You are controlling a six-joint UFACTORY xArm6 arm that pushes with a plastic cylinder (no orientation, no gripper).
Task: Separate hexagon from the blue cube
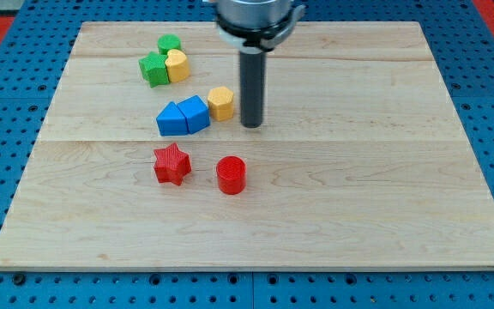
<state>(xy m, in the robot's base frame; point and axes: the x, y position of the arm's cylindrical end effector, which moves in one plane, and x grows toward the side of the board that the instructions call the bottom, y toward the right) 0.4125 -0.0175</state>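
A yellow hexagon (220, 102) sits left of centre on the wooden board (358, 189), touching the right side of a blue cube (195, 113). A blue triangle (171, 119) touches the cube's left side. My tip (251, 125) is just to the right of the hexagon, a small gap away, not touching it.
A red star (171, 164) and a red cylinder (231, 174) lie below the blue blocks. At the view's top left, a green star (153, 69), a small green block (169, 44) and a yellow heart (177, 65) are clustered together.
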